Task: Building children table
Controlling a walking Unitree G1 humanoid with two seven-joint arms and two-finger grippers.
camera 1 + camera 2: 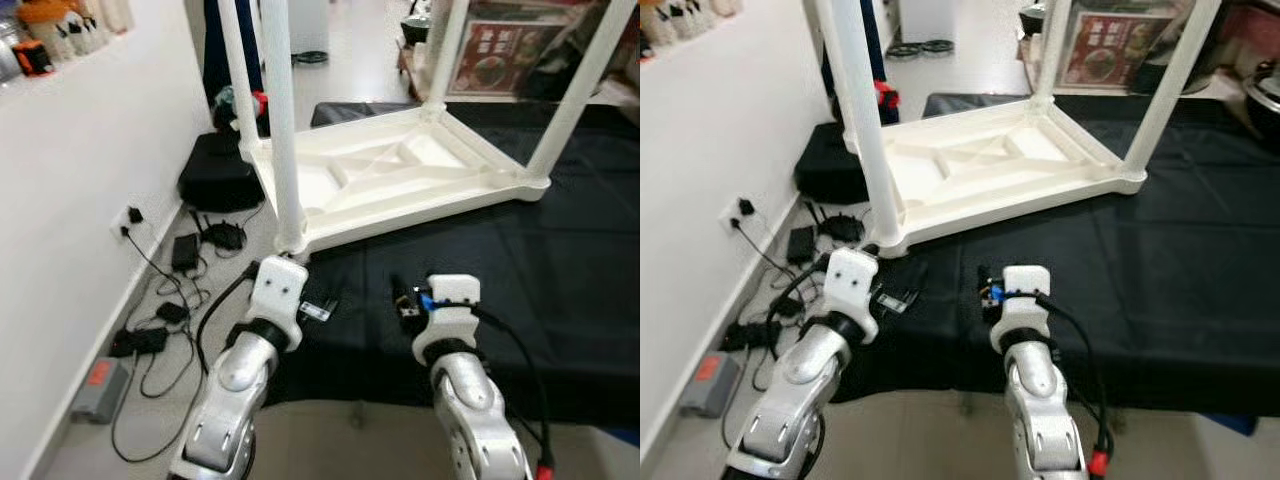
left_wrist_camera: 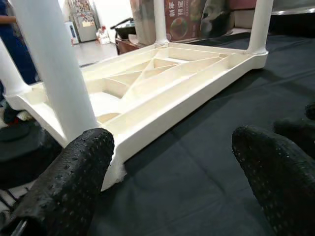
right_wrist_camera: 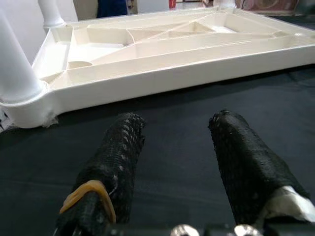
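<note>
With its fingers spread apart and empty, the left gripper (image 2: pixel 172 167) hovers over the black cloth (image 1: pixel 560 290), the upturned white table (image 1: pixel 400 175) just ahead, its nearest leg (image 2: pixel 54 73) beside one fingertip. The right gripper (image 3: pixel 179 147), likewise parted, faces the table's edge.

Cream-white table (image 1: pixel 400 180) on black cloth (image 1: pixel 560 270); black dimpled pincer fingers (image 2: pixel 74 177).
</note>
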